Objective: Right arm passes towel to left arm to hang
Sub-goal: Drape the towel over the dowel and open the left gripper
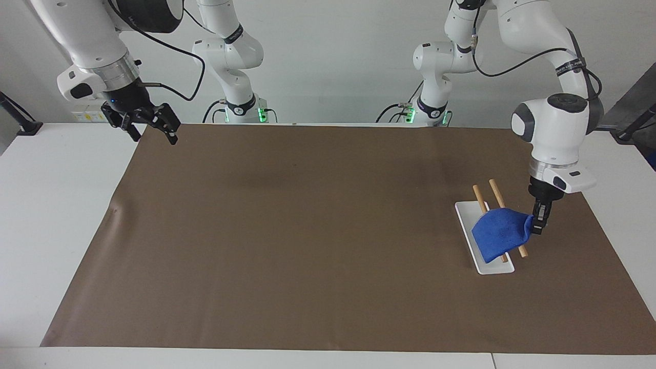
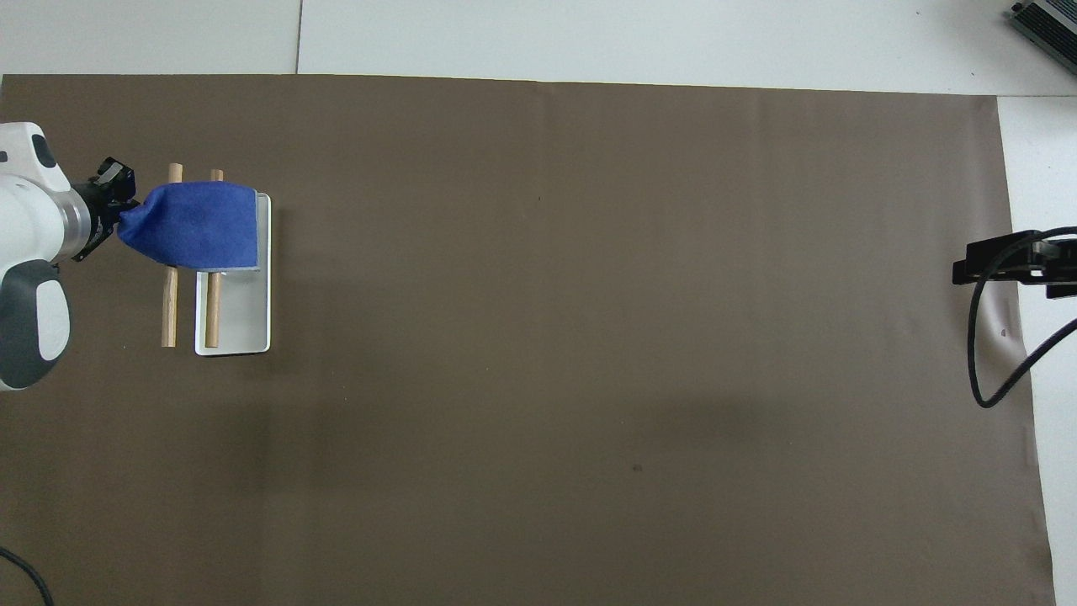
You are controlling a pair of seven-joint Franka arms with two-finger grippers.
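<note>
The blue towel (image 1: 499, 233) is draped over the two wooden rods (image 1: 494, 192) of a small rack with a white base (image 1: 492, 269), at the left arm's end of the table. My left gripper (image 1: 537, 223) is shut on the towel's corner, beside the rack on the side toward the table's end. In the overhead view the towel (image 2: 198, 223) covers the rods' (image 2: 170, 311) farther part, with the left gripper (image 2: 114, 220) at its pinched corner. My right gripper (image 1: 154, 134) hangs open and empty above the mat's edge at the right arm's end, and shows in the overhead view (image 2: 968, 269).
A brown mat (image 1: 307, 230) covers most of the white table (image 1: 51, 205). A black cable (image 2: 989, 353) loops down from the right arm's wrist over the mat's edge.
</note>
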